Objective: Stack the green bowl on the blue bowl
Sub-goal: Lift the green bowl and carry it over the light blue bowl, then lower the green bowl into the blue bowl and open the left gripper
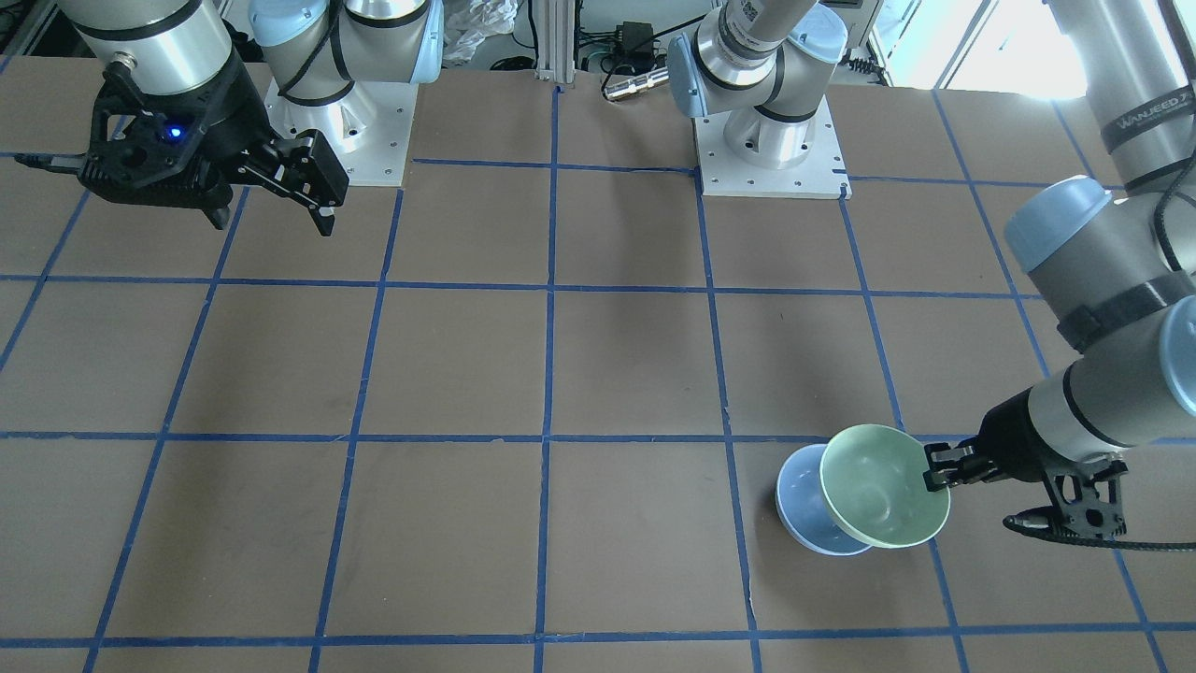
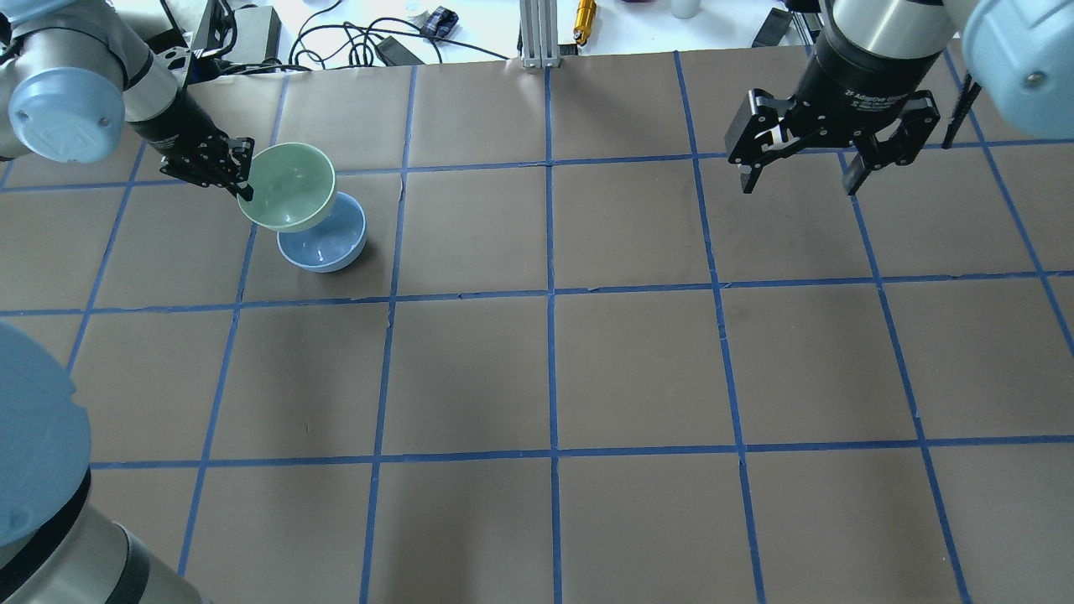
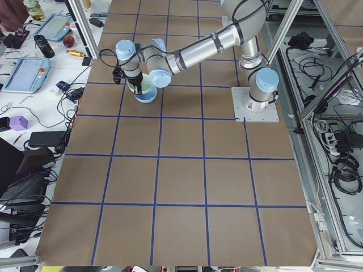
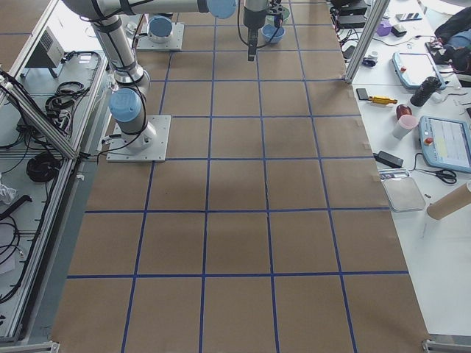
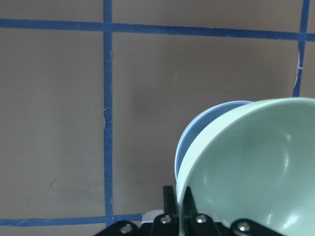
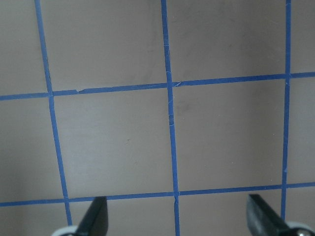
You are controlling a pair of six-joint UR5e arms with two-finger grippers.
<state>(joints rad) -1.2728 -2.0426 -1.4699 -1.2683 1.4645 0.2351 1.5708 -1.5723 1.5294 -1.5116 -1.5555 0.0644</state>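
Nearest to us the brown counter (image 2: pixel 638 369) shows only its grid of blue tape lines (image 2: pixel 550 294). Farther out on the left side sits the blue bowl (image 2: pixel 331 243), upright on the counter. Just over it, reaching slightly farther and to its left, hangs the green bowl (image 2: pixel 287 186), tilted, with its open side turned upward. The left tool (image 2: pixel 239 180) is clamped on the green bowl's left rim, one finger inside the wall and one outside, as the left wrist view shows. The two bowls overlap in most views, but we cannot tell whether they touch. At about the same depth on the far right, the right tool (image 2: pixel 799 186) hangs above the counter with its fingers wide apart and nothing between them.

We judge the step in hand to be the carry, with the green bowl lifted and brought over the blue one but not yet seated. The next move calls for shifting it right until the rims line up, levelling it, lowering it into the blue bowl, and only then letting go.
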